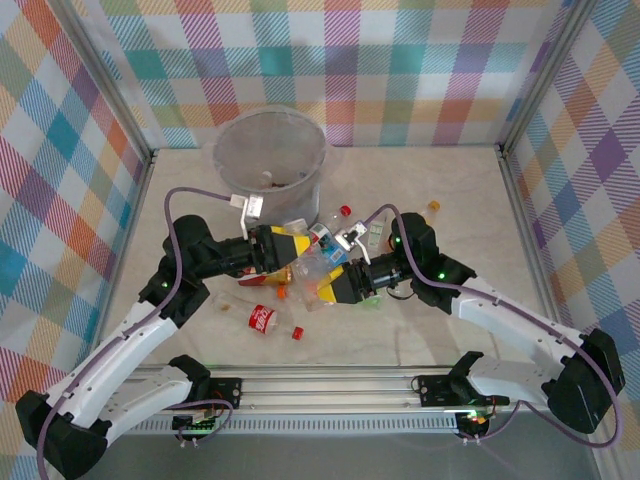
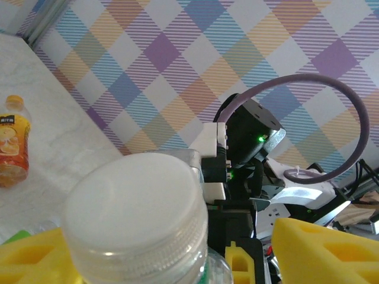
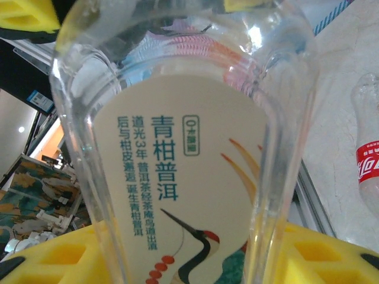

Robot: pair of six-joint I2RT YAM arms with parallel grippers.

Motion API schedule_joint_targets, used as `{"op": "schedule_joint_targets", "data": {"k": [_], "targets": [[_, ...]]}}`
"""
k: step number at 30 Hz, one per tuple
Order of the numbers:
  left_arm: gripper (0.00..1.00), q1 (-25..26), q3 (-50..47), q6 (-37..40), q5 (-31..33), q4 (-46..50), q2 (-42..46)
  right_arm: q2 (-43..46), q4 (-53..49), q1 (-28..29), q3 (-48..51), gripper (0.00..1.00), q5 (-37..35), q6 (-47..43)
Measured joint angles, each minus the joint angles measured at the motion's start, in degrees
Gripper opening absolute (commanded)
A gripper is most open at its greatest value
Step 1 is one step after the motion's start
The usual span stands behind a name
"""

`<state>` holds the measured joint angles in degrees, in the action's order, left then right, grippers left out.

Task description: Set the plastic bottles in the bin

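A: What stands on the pale marble counter (image 1: 480, 200)?
B: The round translucent grey-white plastic bin (image 1: 268, 165), at upper centre of the top view.
A: And the clear plastic bottle with cream label (image 3: 177, 177)?
B: At frame centre, below the bin. The right claw (image 3: 189, 260) holds its body. The left claw (image 2: 177, 254) is mostly open around its white cap (image 2: 136, 201), one finger not touching.
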<state>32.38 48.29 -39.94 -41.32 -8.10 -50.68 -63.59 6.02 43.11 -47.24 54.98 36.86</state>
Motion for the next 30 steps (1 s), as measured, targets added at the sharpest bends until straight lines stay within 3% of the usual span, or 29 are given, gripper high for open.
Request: {"op": "schedule_joint_targets", "data": {"k": [2,13,17,26,30], "targets": [[0.59,0.15,0.00,-0.50,0.11,-0.20,-0.33,0.00,0.44,-0.02,0.02,0.54,0.20,0.00],[0.40,0.98,0.00,-1.27,1.66,-0.87,-0.90,0.00,1.62,-0.04,0.13,0.55,0.81,-0.46],[0.37,1.11,0.37,-0.76,2.38,0.57,-0.90,0.11,1.40,-0.09,0.39,0.78,0.17,-0.35],[0.35,1.62,9.75,7.28,9.86,16.63,-1.29,7.78,-3.89,-0.79,1.97,0.97,-7.15,-2.91],[0.36,1.62,17.29,11.61,14.32,25.05,-3.78,14.43,-8.87,-0.79,1.88,1.00,-12.94,-6.38]]}}
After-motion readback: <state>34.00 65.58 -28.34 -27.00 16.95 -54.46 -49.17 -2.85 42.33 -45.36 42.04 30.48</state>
